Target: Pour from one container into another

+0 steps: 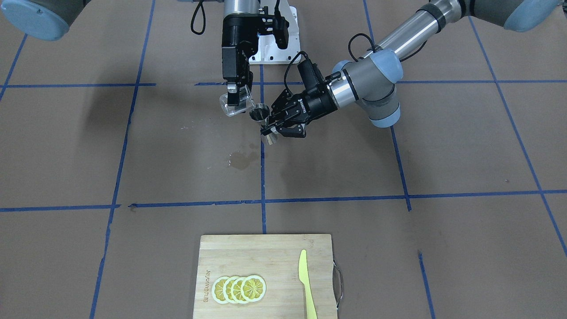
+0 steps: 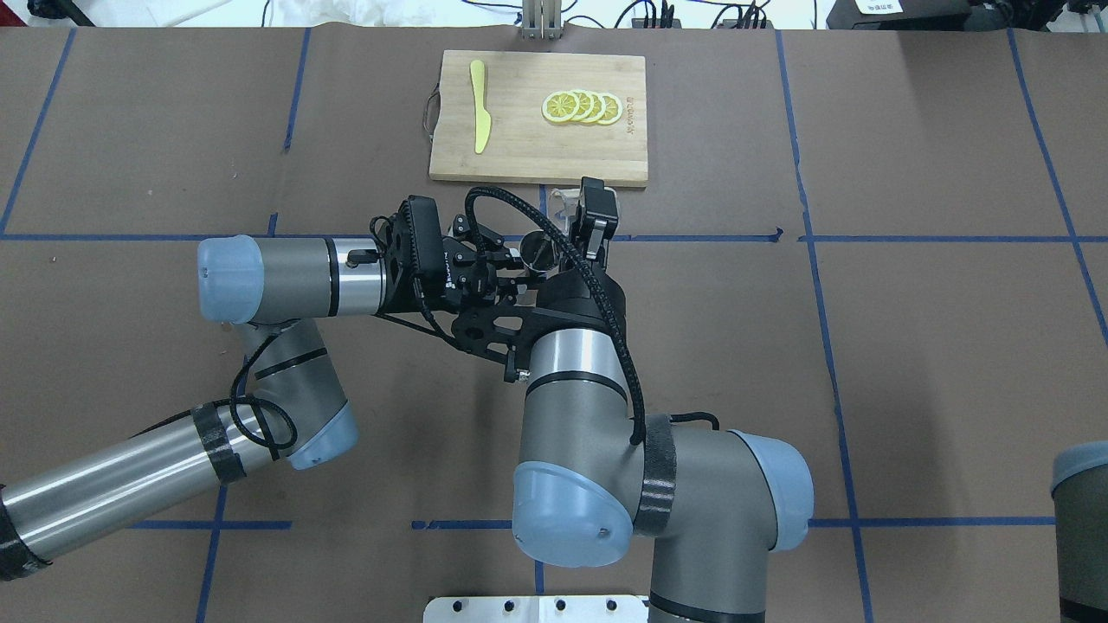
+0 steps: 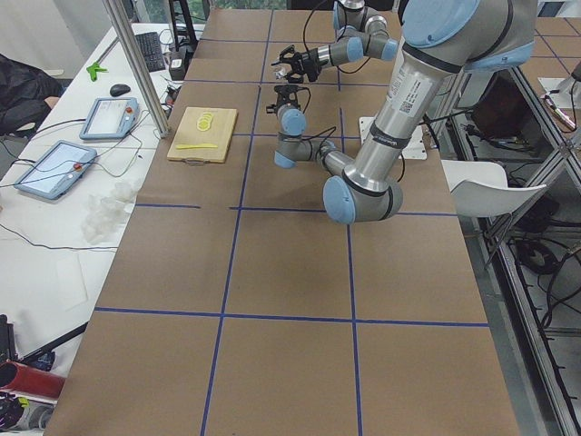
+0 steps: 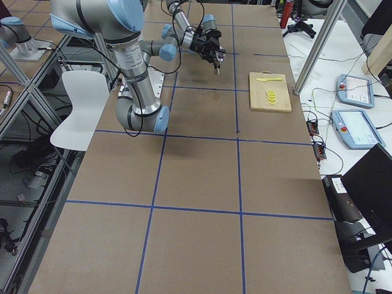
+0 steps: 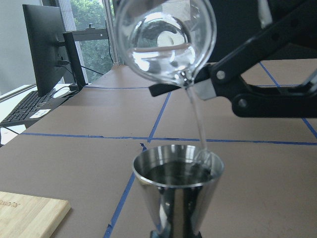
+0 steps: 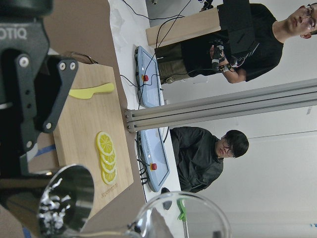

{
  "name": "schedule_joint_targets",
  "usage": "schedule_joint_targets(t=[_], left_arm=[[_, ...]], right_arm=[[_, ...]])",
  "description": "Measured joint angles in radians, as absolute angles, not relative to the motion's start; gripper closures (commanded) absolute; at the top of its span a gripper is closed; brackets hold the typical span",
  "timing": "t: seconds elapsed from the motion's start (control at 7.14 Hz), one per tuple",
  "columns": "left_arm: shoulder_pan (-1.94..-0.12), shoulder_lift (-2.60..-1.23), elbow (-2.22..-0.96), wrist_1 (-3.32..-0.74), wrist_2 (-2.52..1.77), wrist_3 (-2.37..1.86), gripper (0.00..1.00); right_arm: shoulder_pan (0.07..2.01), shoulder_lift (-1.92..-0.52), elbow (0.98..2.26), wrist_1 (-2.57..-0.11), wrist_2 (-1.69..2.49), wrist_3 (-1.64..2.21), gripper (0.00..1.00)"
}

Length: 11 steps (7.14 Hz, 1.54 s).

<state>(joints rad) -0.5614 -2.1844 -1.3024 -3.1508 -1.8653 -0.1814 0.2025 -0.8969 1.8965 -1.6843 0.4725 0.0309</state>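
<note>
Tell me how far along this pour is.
Done: the right gripper holds the glass cup and the left gripper holds the jigger, both raised. In hand: the cup is tipped and a thin stream runs into the jigger. Left: liquid shows in the cup, so the pour is unfinished.

Silver arms carry pale-blue joint caps (black cables alongside).

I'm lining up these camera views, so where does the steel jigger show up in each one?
Front-facing: steel jigger in the upper middle.
Overhead: upper centre, just below the cutting board.
Exterior left: too small to make out.
Exterior right: too small to make out.
Left wrist: bottom centre, under the tilted glass cup.
Right wrist: bottom left.
Shared landmark: the cutting board, visible in all six views.
</note>
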Motion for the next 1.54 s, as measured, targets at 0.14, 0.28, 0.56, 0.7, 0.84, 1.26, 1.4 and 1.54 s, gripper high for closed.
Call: schedule_joint_targets(t=[0.14,0.28,0.56,0.7,0.84,1.26,1.4,1.54], left_arm=[[-0.561,-2.184,-1.302,-3.151,-1.865,-0.181,1.00],[-0.561,-2.184,-1.302,-3.151,-1.865,-0.181,1.00],[-0.561,-2.184,-1.303,-3.151,-1.865,-0.181,1.00],[-0.561,-2.184,-1.303,-3.151,-1.865,-0.181,1.00],[-0.561,-2.184,-1.303,-3.151,-1.865,-0.181,1.00],[-0.561,-2.183,-1.303,-3.151,-1.865,-0.181,1.00],[-0.561,-2.182,-1.303,-3.151,-1.865,-0.181,1.00],[-0.561,-2.182,-1.303,-3.151,-1.865,-0.181,1.00]], right_arm=[[0.202,-0.892,1.894,-1.684,0.472,0.031,1.00],[0.203,-0.890,1.893,-1.684,0.472,0.031,1.00],[0.202,-0.889,1.890,-1.684,0.472,0.023,1.00],[0.202,-0.888,1.890,-1.682,0.472,0.018,1.00],[0.203,-0.887,1.892,-1.676,0.472,0.018,1.00],[0.211,-0.894,1.901,-1.594,0.479,0.030,1.00],[0.215,-0.901,1.902,-1.540,0.483,0.035,1.00],[0.218,-0.906,1.904,-1.495,0.490,0.064,1.00]])
